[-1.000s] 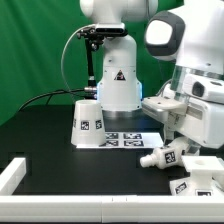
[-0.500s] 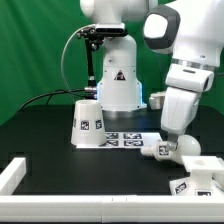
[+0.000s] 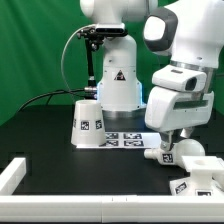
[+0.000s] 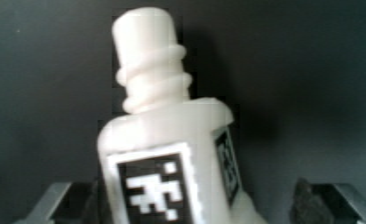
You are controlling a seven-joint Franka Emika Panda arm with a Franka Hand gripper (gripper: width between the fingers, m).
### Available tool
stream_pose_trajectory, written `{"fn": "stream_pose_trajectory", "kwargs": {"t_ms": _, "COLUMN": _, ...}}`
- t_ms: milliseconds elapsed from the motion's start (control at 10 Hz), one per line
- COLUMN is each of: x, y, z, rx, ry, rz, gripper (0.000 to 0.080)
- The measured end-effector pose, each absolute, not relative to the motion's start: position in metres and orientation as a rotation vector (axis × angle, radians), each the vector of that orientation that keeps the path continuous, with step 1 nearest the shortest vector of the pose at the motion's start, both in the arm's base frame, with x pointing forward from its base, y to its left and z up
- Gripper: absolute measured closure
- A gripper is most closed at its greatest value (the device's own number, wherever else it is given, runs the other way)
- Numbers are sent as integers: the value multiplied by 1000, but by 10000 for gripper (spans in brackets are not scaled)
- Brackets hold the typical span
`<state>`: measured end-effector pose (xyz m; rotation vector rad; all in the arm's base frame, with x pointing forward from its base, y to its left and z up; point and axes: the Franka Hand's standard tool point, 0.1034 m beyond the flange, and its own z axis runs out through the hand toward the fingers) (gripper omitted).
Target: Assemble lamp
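**Exterior view**
- Gripper [image 3: 171,140]: hanging low over the black table [image 3: 40,140] at the exterior view's right, with its tips reaching down around the bulb [image 3: 186,150].
- Bulb: lying on its side just off the right-hand edge of the marker board [image 3: 124,138], one tag facing forward.
- Base [image 3: 200,180]: sitting just in front of the bulb, near the white rail [image 3: 20,172] that is bordering the table's near edge. Little room is showing between the two parts.
- Shade [image 3: 87,122]: standing upright well apart to the left, with open black table lying before it.

**Wrist view**
- Bulb [image 4: 162,140]: lying between the two fingers [image 4: 70,196], threaded stem pointing away from them.
- Gripper: standing spread, a dark gap showing on each side between finger and bulb, so it is pinching nothing.
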<state>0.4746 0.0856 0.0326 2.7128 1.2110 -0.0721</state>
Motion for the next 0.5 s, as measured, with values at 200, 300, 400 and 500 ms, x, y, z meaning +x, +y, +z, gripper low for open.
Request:
{"fn": "stream_pose_trajectory", "kwargs": {"t_ms": 200, "x": 474, "y": 85, "z": 32, "rx": 2712, "ry": 1212, "rz": -73, "gripper": 259}}
{"fn": "stream_pose_trajectory", "kwargs": {"t_ms": 300, "x": 474, "y": 85, "z": 32, "rx": 2712, "ry": 1212, "rz": -74, "gripper": 135}}
{"fn": "stream_pose_trajectory", "kwargs": {"t_ms": 400, "x": 474, "y": 85, "z": 32, "rx": 2712, "ry": 1212, "rz": -74, "gripper": 109}}
{"fn": "stream_pose_trajectory", "kwargs": {"t_ms": 500, "x": 474, "y": 85, "z": 32, "rx": 2712, "ry": 1212, "rz": -75, "gripper": 109}}
